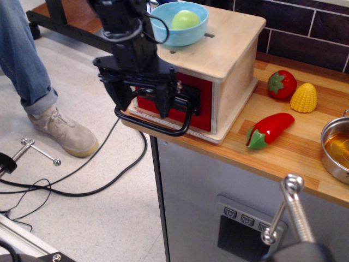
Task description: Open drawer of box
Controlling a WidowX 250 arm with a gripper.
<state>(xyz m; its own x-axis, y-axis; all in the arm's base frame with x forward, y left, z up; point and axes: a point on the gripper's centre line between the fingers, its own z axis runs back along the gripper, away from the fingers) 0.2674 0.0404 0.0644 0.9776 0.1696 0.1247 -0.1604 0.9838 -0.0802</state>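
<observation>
The light plywood box stands on the wooden counter with its red-faced side toward the camera. Its red-fronted drawer sits flush in the box, shut. The large black loop handle sticks out and down from the black plate. My black gripper hangs in front of the drawer face, over the left part of the handle, fingers pointing down and spread apart, one on each side of the handle's left arm. It holds nothing. It hides the left half of the drawer front.
A blue bowl with a green ball sits on the box top. A toy strawberry, corn, red pepper and a steel pot lie on the counter. A person's leg stands at left.
</observation>
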